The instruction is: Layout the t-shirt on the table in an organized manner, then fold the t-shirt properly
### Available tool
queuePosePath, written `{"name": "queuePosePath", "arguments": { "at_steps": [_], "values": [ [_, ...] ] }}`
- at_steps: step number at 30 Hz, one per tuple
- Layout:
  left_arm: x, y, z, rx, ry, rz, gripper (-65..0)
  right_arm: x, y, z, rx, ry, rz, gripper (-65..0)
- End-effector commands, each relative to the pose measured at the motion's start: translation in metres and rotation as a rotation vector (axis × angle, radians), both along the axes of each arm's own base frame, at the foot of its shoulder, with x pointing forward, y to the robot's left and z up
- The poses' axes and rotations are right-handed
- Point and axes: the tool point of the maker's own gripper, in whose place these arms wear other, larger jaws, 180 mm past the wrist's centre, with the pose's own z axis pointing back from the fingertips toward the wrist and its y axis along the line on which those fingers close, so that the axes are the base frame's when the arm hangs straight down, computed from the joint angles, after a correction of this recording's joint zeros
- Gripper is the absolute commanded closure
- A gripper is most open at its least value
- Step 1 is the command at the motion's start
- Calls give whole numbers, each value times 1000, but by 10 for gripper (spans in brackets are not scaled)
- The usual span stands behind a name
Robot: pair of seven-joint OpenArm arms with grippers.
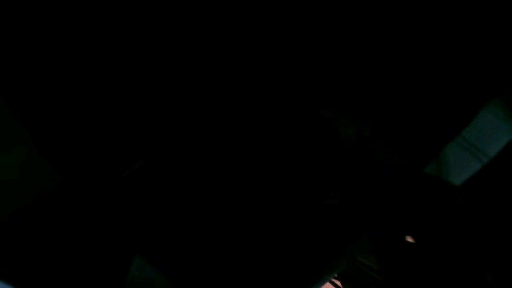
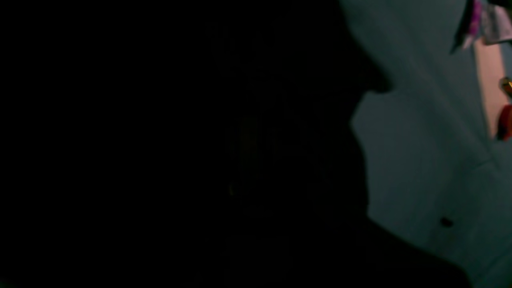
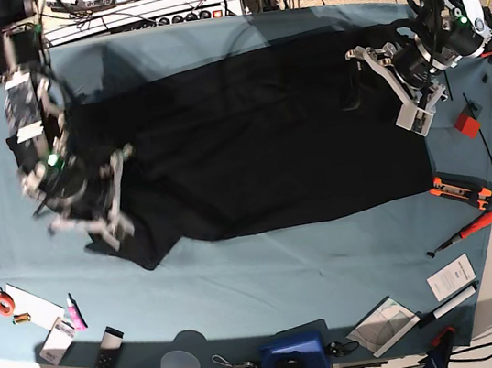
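The t-shirt (image 3: 251, 155) lies spread wide across the middle of the table (image 3: 270, 282), black side up, lower left corner bunched. My right gripper (image 3: 112, 218) sits at that bunched corner; my left gripper (image 3: 399, 92) rests at the shirt's opposite edge. Both wrist views are mostly black, though the right one shows some of the table, likely fabric against the lens, so I cannot tell whether either jaw holds cloth.

black t-shirt (image 3: 251, 155), teal-blue table (image 3: 269, 278)
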Motion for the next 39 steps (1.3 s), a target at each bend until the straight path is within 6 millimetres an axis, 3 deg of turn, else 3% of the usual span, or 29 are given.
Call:
{"name": "queuePosePath", "arguments": {
  "at_steps": [1, 2, 5, 6, 10, 12, 16, 19, 21, 25, 30, 33, 39],
  "values": [
    [6, -1, 12, -17, -45, 1, -442, 5, -5, 10, -13, -33, -1, 0],
    [6, -1, 12, -17, -45, 1, -442, 2, -6, 8, -20, -18, 1, 0],
    [6, -1, 12, -17, -45, 1, -442, 2, -7, 8, -27, -13, 2, -164],
    [6, -1, 12, -17, -45, 1, -442, 2, -6, 8, -24, -16, 1, -189],
    [6, -1, 12, -17, -45, 1, -442, 12, -6, 21, -4, -55, -13, -190],
    [6, 0, 11, -17, -44, 1, -442, 20, -5, 40, 48, -105, -20, -190],
    [6, -1, 11, -17, -45, 1, -442, 34, -9, 96, 164, -271, -45, -190],
    [6, -1, 11, -17, -45, 1, -442, 43, -35, 129, 220, -414, -146, -189],
    [6, -1, 12, -17, -45, 1, -442, 48, -60, 134, 251, -465, -252, -189],
    [6, -1, 12, -18, -46, 1, -442, 65, -102, 101, 285, -393, -407, -189],
    [6, -1, 12, -17, -45, 1, -442, 82, -129, 51, 406, -237, -543, -189],
    [6, -1, 12, -17, -45, 1, -442, 88, -129, 28, 476, -152, -582, -189],
    [6, -1, 12, -18, -46, 1, -442, 97, -100, -1, 600, -66, -552, -189]
  ]
}}
